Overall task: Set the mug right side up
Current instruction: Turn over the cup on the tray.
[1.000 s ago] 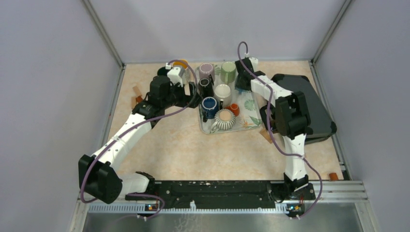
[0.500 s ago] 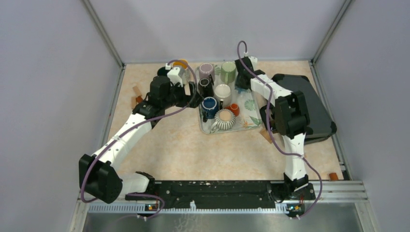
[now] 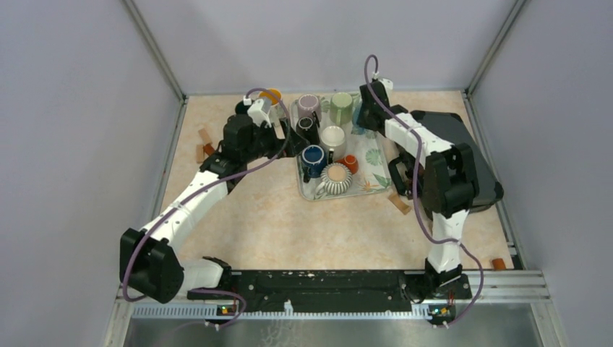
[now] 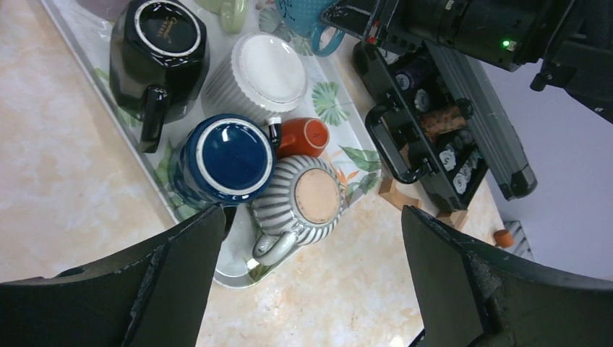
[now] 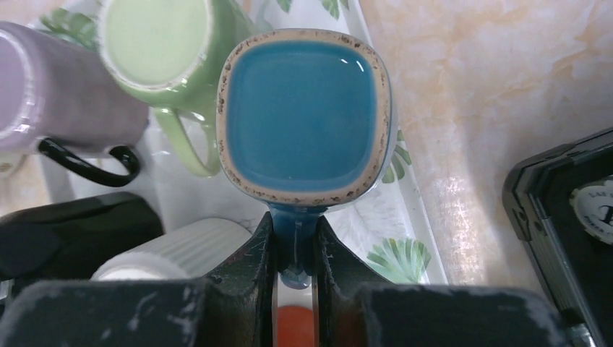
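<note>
A teal mug (image 5: 303, 116) with a squarish tan rim hangs over the back right part of the glass leaf-print tray (image 5: 405, 217). My right gripper (image 5: 295, 246) is shut on its handle, with a finger on each side. The mug's base faces the wrist camera. In the top view the right gripper (image 3: 363, 116) hides most of the mug. The mug's edge shows in the left wrist view (image 4: 311, 22). My left gripper (image 4: 311, 238) is open wide and empty. It hovers by the middle of the tray's left edge.
The tray (image 3: 376, 155) holds upside-down mugs: black (image 4: 155, 43), white ribbed (image 4: 260, 69), dark blue (image 4: 224, 159), small orange (image 4: 303, 137), grey striped (image 4: 307, 199), green (image 5: 155, 50) and lilac (image 5: 43, 87). A black case (image 3: 463, 159) lies to the right. Small wooden blocks (image 3: 400, 203) lie on the table.
My right wrist has risen and shifted slightly back and right, with the teal mug now held by its handle. The left arm has barely moved.
</note>
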Motion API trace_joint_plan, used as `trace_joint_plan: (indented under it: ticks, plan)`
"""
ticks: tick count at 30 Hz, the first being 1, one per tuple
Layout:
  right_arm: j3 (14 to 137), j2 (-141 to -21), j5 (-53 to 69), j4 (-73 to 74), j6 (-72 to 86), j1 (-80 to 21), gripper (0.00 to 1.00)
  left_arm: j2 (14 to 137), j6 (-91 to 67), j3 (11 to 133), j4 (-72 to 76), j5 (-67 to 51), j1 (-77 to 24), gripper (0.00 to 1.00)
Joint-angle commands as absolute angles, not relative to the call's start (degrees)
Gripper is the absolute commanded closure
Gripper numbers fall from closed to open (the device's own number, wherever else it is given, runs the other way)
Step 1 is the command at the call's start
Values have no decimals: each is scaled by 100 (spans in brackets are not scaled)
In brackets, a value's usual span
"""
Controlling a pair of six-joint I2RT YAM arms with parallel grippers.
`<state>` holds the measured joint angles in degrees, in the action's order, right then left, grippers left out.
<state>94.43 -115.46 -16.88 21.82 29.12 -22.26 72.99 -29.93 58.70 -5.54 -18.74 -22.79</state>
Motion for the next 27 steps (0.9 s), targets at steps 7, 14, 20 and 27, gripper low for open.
trace_joint_plan:
  ticks: [7, 14, 20, 27]
  plan:
    - [8965, -10087, -1255, 1024, 3158, -2154, 100, 7593, -3855, 5946, 530, -2482, -2202, 2]
    - [8084, -9202, -161, 56, 3674, -2158, 100, 8030, -4567, 6053, 1291, -3149, -2086, 2]
    - [7277, -8664, 914, -1168, 4416, -2158, 100, 8461, -5262, 5992, 2116, -3745, -1953, 2]
    - [6482, -8465, 1855, -2659, 5423, -2220, 100, 8728, -5850, 5853, 2914, -4097, -1925, 1]
